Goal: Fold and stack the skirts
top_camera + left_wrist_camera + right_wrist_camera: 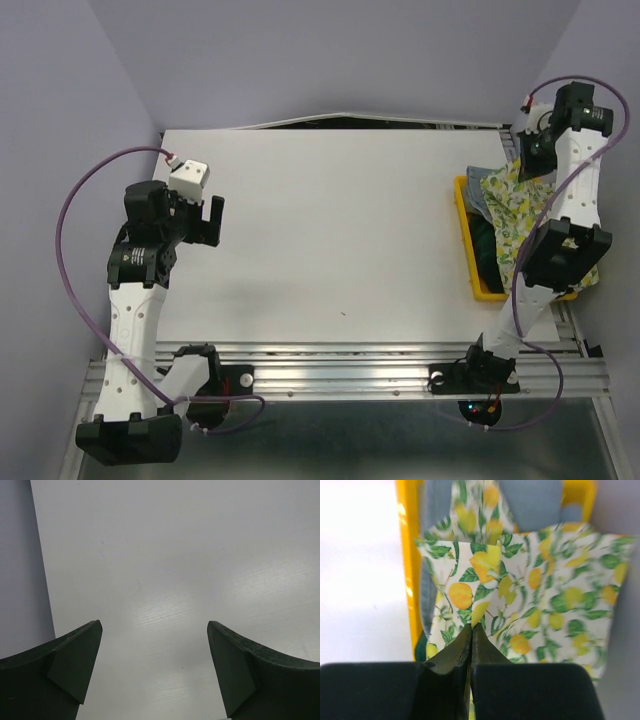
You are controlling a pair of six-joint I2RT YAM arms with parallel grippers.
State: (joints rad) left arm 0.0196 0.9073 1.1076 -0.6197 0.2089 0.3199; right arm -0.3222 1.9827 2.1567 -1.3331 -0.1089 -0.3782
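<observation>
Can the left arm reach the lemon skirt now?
Probably not: left gripper sits open far left; lemon skirt lies in the yellow tray at the right edge, pinched by the right gripper.

Bright, even lighting; the right wrist view is blurred, its table (360,555) washed out.

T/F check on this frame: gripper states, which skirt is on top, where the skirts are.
1. The left gripper is open above the table. True.
2. The right gripper is open. False: it is shut on the lemon-print skirt.
3. The lemon-print skirt lies on top of the blue-grey skirt. True.
4. A skirt is spread out mid-table. False: the visible skirts are in or over the yellow tray at the table's right edge.
</observation>
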